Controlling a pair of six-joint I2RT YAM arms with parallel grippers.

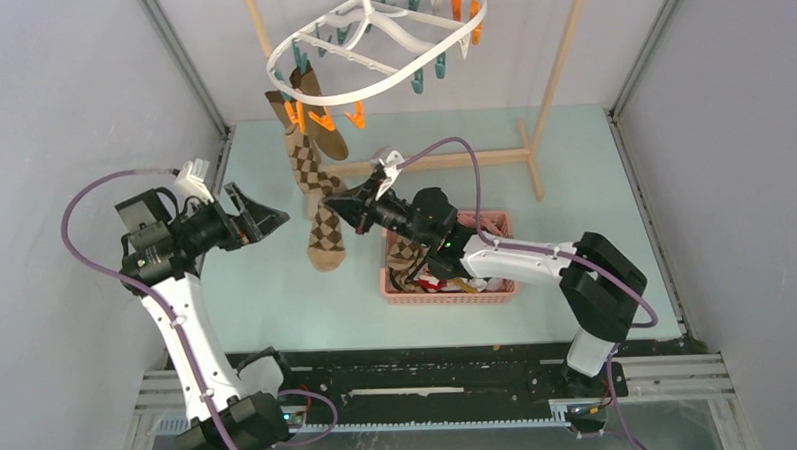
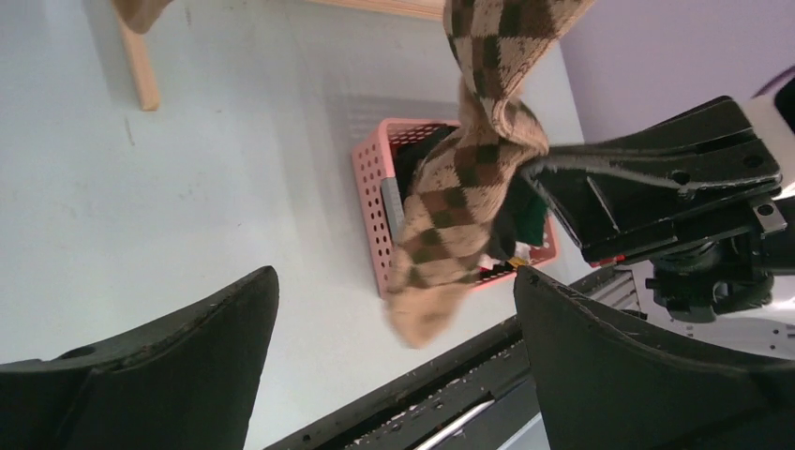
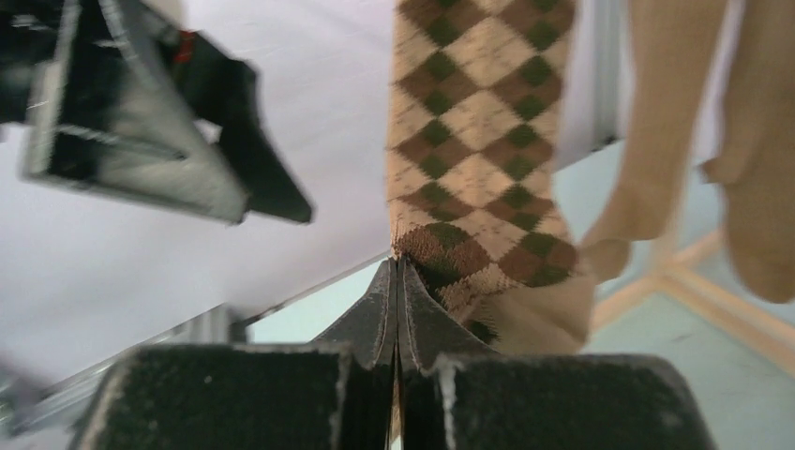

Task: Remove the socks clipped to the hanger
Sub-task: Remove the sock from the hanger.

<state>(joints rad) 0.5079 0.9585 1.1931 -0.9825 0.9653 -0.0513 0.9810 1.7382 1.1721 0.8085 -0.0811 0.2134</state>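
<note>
The white oval hanger hangs at the top with teal and orange clothespins. An argyle sock and a tan-brown sock hang from pins at its near-left end. My right gripper is shut on the argyle sock's edge about halfway down; in the right wrist view the shut gripper pinches the sock. My left gripper is open and empty, just left of the sock. In the left wrist view the sock hangs ahead of the open gripper.
A pink basket holding several socks sits under the right arm, and shows in the left wrist view. The light wooden rack frame stands behind. Grey walls close in both sides. A black rail runs along the near edge.
</note>
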